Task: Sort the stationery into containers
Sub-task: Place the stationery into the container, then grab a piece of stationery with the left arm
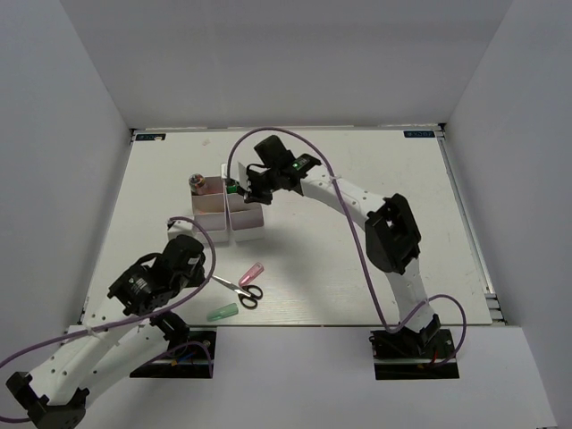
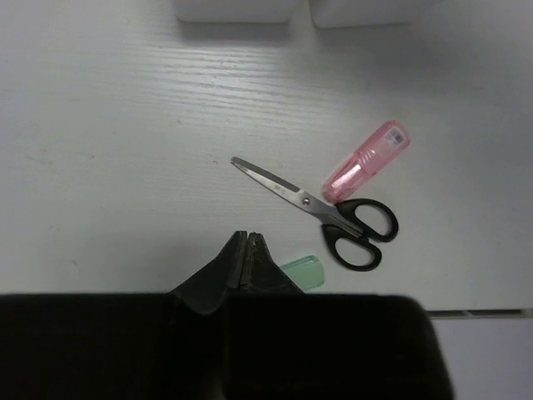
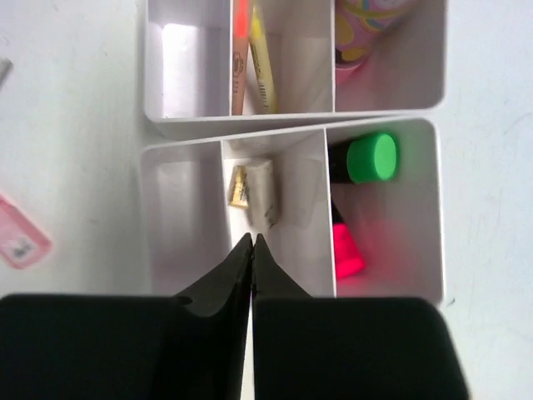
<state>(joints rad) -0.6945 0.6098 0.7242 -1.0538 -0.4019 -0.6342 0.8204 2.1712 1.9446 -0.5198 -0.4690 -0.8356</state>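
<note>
Black-handled scissors point(image 2: 333, 212) lie on the table beside a pink marker point(image 2: 366, 162) and a pale green marker point(image 2: 301, 271); the top view shows them too point(image 1: 241, 290). My left gripper point(image 2: 247, 237) is shut and empty, hovering just left of the green marker. Two white trays point(image 1: 213, 223) stand side by side. My right gripper point(image 3: 252, 240) is shut and empty above the nearer tray point(image 3: 183, 275). That tray holds an eraser point(image 3: 254, 192), a green highlighter point(image 3: 371, 158) and a pink highlighter point(image 3: 346, 250). The other tray point(image 3: 187, 108) holds thin pink and yellow sticks point(image 3: 262, 67).
A pink patterned item point(image 3: 375, 21) fills the end compartment of the far tray. The left compartments of both trays show nothing inside. The table's near edge point(image 2: 483, 312) runs just past the scissors. White walls enclose the table on three sides.
</note>
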